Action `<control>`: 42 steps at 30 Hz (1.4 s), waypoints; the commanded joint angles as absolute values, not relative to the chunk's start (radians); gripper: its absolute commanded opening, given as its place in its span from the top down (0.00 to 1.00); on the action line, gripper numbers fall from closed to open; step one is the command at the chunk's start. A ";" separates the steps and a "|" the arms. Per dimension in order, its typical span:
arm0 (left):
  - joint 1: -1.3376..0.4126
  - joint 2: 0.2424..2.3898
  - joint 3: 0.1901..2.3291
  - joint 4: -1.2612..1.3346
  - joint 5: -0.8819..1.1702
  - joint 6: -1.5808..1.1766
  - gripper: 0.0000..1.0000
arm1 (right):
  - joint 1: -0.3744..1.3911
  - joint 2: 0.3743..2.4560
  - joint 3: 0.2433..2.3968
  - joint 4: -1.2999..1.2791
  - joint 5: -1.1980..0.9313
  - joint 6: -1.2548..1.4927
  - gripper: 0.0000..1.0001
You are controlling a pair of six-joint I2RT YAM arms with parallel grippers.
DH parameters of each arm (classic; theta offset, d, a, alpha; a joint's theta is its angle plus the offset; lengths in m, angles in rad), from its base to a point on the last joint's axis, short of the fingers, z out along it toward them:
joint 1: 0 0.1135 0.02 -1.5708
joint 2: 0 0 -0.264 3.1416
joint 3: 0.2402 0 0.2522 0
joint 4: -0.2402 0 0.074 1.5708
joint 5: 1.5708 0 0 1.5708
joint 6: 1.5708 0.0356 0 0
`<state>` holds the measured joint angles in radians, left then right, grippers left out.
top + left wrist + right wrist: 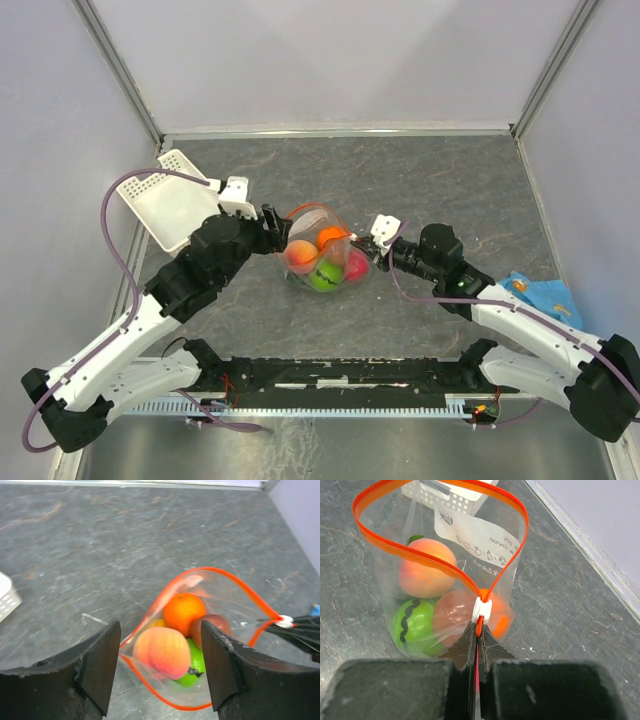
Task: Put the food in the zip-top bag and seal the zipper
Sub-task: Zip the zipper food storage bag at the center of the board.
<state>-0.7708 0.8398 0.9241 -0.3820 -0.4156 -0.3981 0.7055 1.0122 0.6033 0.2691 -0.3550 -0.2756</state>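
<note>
Grey mottled tabletop (430, 180) carries a clear bag (480, 540), standing between both grippers with its mouth gaping. Toy fruit (162, 652) sits inside. The right gripper (477, 631) pinches the orange zipper (440, 562), with the white slider (482, 609) just ahead of its fingertips. The left gripper (160, 630) is spread wide, astride the bag's near edge.

White-black arms (120, 350), apparently mauve cables (104, 210)

We find bag (322, 255) blocking path between left claw (273, 235) and right claw (372, 238); basket (170, 200) crowds left; far tabletop (420, 170) open to us.
</note>
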 commanded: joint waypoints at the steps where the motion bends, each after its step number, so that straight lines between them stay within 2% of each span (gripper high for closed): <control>1: -0.772 0.866 0.960 -0.183 -0.192 -0.227 0.26 | 0.701 0.969 0.648 0.271 -0.341 -0.295 0.98; 6: -0.772 0.956 0.966 -0.059 0.079 -0.045 0.22 | 0.701 0.950 0.657 0.227 -0.343 -0.272 0.98; 13: -0.770 1.063 1.005 -0.028 0.362 0.216 0.18 | 0.701 0.912 0.651 0.156 -0.357 -0.270 0.99; 20: -0.770 1.164 1.108 -0.195 0.653 0.461 0.18 | 0.700 0.855 0.625 0.133 -0.395 -0.282 0.98; 28: -0.770 1.309 1.238 -0.321 0.805 0.586 0.21 | 0.700 0.844 0.613 0.131 -0.427 -0.283 0.98; 31: -0.770 1.356 1.270 -0.352 0.828 0.614 0.24 | 0.701 0.836 0.605 0.135 -0.431 -0.292 0.98; 36: -0.770 1.413 1.304 -0.401 0.876 0.638 0.37 | 0.700 0.831 0.596 0.136 -0.421 -0.304 0.98; 42: -0.770 1.435 1.312 -0.428 0.894 0.650 0.62 | 0.700 0.841 0.597 0.136 -0.422 -0.304 0.98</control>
<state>-0.7700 1.4338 1.2671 -0.4034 0.8364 0.6003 0.7040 0.8516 0.5903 0.0845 -0.4107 -0.2932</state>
